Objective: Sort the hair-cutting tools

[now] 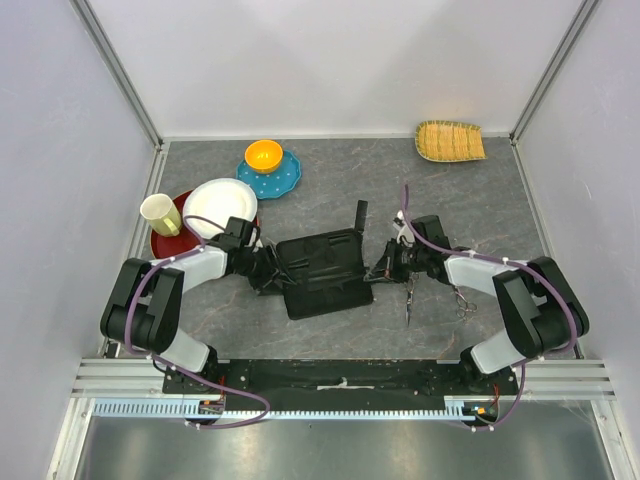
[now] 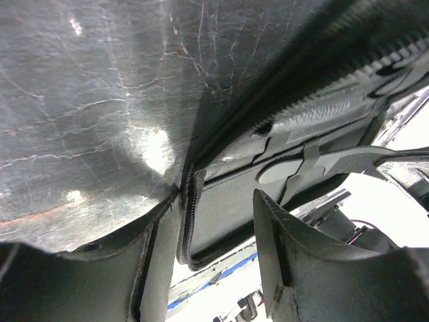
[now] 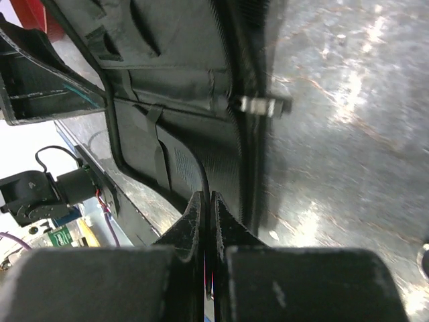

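The black zip case (image 1: pixel 322 270) lies open in the middle of the table. My left gripper (image 1: pixel 268 272) is at its left edge. In the left wrist view it (image 2: pixel 216 198) is open, with the case's zipped rim (image 2: pixel 190 221) between the jaws, unclamped. My right gripper (image 1: pixel 383 268) is at the case's right edge. It (image 3: pixel 206 196) is shut on a slim black comb (image 3: pixel 202 173) that reaches into the case. This comb shows under a strap in the left wrist view (image 2: pixel 362 161). A black flap of the case sticks out behind it. Two silver scissors (image 1: pixel 410 298) (image 1: pixel 462 300) lie to the right.
A red plate with a cream cup (image 1: pixel 160 213) and a white plate (image 1: pixel 220 205) stand at the left. A blue plate holds an orange bowl (image 1: pixel 265 155) at the back. A woven basket (image 1: pixel 450 140) is at the back right. The case's metal zip pull (image 3: pixel 258 104) sticks out.
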{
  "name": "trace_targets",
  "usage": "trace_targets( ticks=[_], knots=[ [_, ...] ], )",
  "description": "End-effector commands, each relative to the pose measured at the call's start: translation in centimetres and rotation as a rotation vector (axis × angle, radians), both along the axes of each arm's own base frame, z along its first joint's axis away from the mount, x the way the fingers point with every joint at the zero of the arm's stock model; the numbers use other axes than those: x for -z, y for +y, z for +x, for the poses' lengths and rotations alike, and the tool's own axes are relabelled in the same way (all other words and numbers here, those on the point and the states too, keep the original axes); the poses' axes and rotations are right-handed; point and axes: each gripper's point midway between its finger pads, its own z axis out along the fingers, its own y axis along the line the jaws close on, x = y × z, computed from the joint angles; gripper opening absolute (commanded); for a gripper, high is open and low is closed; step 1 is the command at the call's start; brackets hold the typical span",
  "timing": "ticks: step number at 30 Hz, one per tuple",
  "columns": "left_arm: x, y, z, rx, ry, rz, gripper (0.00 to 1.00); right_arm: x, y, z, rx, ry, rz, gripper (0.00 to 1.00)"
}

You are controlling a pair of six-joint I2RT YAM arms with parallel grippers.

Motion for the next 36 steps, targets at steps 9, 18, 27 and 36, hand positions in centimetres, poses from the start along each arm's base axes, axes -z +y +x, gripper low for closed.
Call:
trace_targets(
  ticks=[9,18,27,36],
  knots=[
    [2.7,-0.1,-1.4,-0.014,0.064,0.044,0.59,0.5,3.4,2.8,0.009,-0.108,0.024,0.00],
    [3.2,1.9,-1.7,0.041,0.026,0.178,0.54,1.8,2.3,4.9,-0.186,-0.130,-0.177,0.00],
    [3.4,2.0,-1.3,0.032,0.027,0.192,0.50,3.9,0.1,6.1,-0.277,-0.052,-0.185,0.00],
    [2.8,1.5,1.6,0.042,-0.048,0.211,0.46,3.8,-1.1,6.8,-0.263,-0.037,-0.155,0.00]
  ],
)
